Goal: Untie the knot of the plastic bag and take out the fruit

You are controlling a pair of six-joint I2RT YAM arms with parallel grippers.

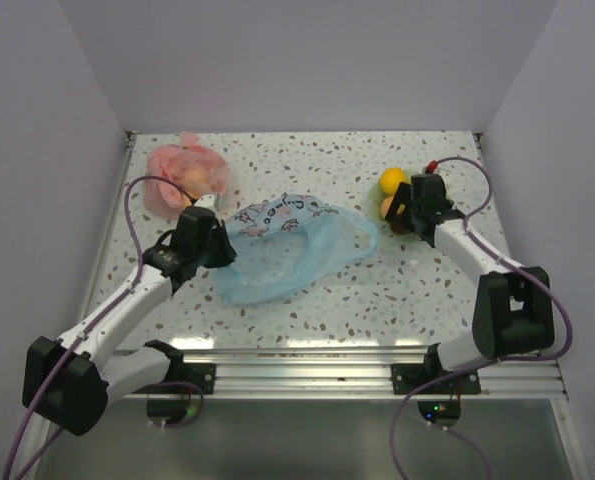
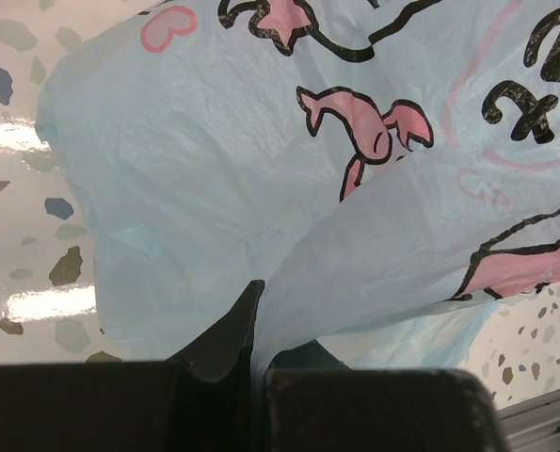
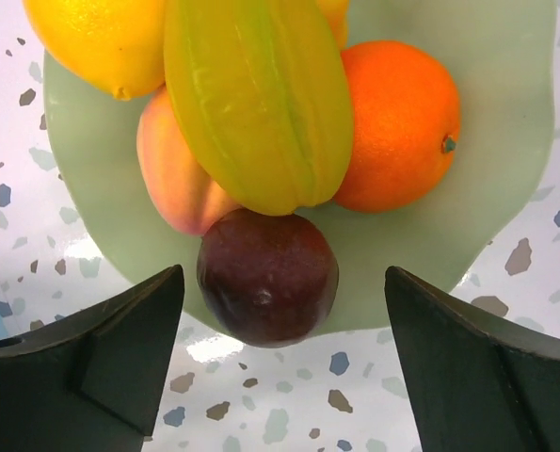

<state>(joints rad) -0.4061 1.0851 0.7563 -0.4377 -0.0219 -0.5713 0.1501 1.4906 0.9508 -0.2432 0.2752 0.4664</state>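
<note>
The light-blue plastic bag (image 1: 287, 250) lies flat and slack mid-table, its printed band toward the back. My left gripper (image 1: 221, 240) is shut on the bag's left edge; in the left wrist view a fold of the bag (image 2: 261, 169) runs between the closed fingers of the gripper (image 2: 258, 344). The fruit (image 1: 392, 181) lies on a pale green plate (image 3: 505, 141) at the back right: a lemon (image 3: 101, 38), a star fruit (image 3: 256, 94), an orange (image 3: 397, 122), a peach (image 3: 171, 174) and a dark purple plum (image 3: 267, 276). My right gripper (image 1: 407, 208) hovers open over them, its fingers either side of the plum, apart from it.
A pink-red translucent bag (image 1: 185, 175) with fruit inside sits at the back left, just behind the left gripper. White walls enclose the table on three sides. A metal rail (image 1: 377, 350) runs along the near edge.
</note>
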